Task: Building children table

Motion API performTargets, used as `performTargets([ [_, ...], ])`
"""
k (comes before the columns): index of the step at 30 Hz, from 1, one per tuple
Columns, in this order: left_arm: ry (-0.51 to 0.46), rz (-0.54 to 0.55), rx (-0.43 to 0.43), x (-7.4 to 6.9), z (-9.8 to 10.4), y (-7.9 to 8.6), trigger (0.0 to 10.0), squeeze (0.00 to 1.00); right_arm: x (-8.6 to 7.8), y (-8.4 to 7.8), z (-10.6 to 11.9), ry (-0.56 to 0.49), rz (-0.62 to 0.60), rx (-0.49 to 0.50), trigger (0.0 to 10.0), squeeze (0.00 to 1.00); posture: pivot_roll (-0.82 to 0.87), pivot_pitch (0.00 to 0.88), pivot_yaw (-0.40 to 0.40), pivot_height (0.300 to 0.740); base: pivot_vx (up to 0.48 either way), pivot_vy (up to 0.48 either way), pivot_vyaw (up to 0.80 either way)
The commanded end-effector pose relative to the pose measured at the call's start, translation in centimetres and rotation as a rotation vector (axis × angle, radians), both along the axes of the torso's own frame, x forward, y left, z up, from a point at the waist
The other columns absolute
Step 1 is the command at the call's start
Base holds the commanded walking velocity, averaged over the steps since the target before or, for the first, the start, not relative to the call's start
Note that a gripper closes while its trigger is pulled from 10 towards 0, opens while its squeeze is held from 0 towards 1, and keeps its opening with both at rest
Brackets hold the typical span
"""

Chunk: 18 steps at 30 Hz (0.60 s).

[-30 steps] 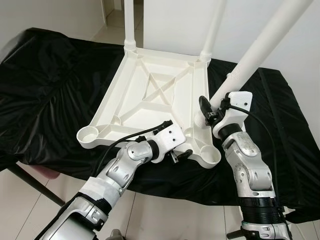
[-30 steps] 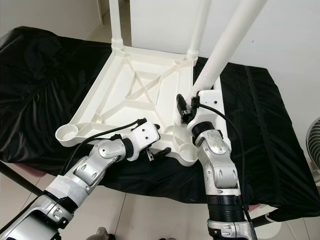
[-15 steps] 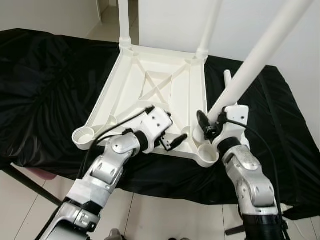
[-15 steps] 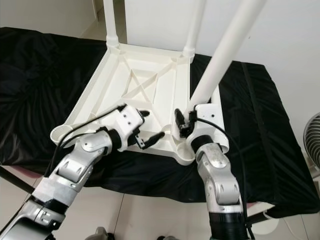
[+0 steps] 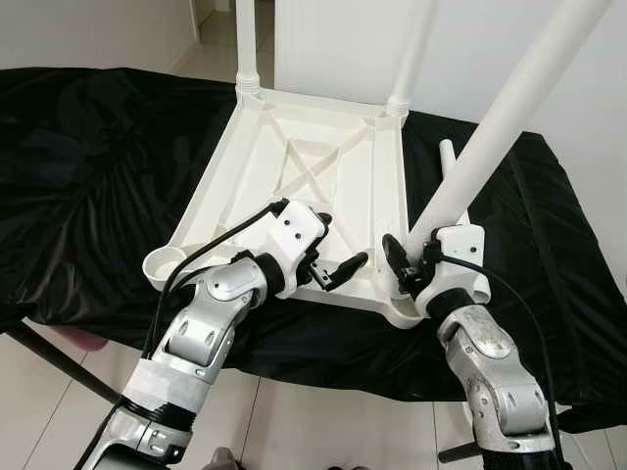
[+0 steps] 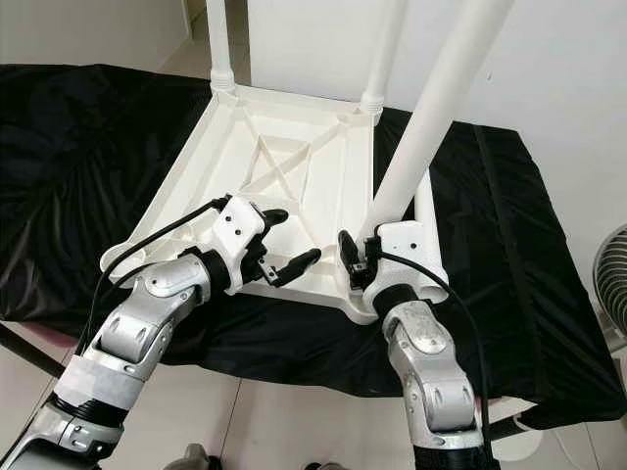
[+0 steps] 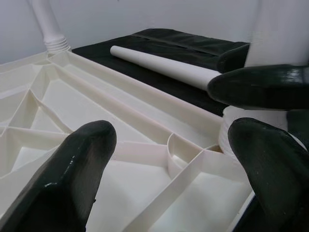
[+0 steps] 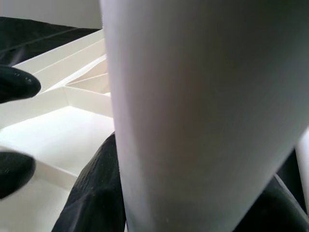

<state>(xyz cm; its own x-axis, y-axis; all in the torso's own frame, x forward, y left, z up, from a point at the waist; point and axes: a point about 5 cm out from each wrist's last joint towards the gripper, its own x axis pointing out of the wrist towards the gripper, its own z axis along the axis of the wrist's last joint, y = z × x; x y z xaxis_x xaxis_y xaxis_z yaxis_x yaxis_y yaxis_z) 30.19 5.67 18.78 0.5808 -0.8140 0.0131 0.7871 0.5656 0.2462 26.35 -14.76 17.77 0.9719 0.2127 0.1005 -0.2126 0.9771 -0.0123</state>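
two legs stand in the upturned tabletop (image 5: 294, 186); right gripper (image 5: 409, 262) jaws grasp the third leg (image 5: 490, 137) at its socket; left gripper (image 5: 333, 250) jaws released; fourth leg (image 5: 449, 162) unfitted.

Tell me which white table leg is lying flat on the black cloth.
The loose leg beside the tabletop's right edge; the others stand up, one held by the right gripper.

Beside the upturned white tabletop (image 6: 294, 157), the right gripper (image 6: 355, 257) clasps a leg (image 6: 421, 147); the left gripper (image 6: 286, 240) hovers, fingers spread.
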Motion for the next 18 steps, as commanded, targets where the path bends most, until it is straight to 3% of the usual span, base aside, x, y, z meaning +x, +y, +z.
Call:
performTargets([
  [1, 0.01, 0.018, -0.004, 0.0, 0.0, 0.2, 10.0, 0.0, -0.3, -0.1, -0.3, 0.02, -0.001, -0.02, 10.0, 0.0, 0.09, 0.063, -0.071, 0.74, 0.0, 0.0, 0.0],
  [11, 0.021, 0.017, -0.01, 0.2, 0.1, 0.1, 10.0, 0.0, -1.3, -0.9, -1.0, 0.061, -0.035, -0.035, 10.0, 0.0, 0.07, 0.078, -0.052, 0.74, 0.0, 0.0, 0.0],
  [17, 0.033, -0.009, 0.001, -0.2, -0.3, 0.0, 10.0, 0.0, -1.5, -1.0, -1.3, 0.072, -0.032, -0.049, 10.0, 0.0, 0.07, 0.082, -0.053, 0.74, 0.0, 0.0, 0.0],
  [18, 0.042, -0.038, 0.026, -0.9, -1.0, -0.1, 10.0, 0.0, -1.6, -1.1, -1.5, 0.078, -0.033, -0.055, 10.0, 0.0, 0.07, 0.086, -0.055, 0.74, 0.0, 0.0, 0.0],
])
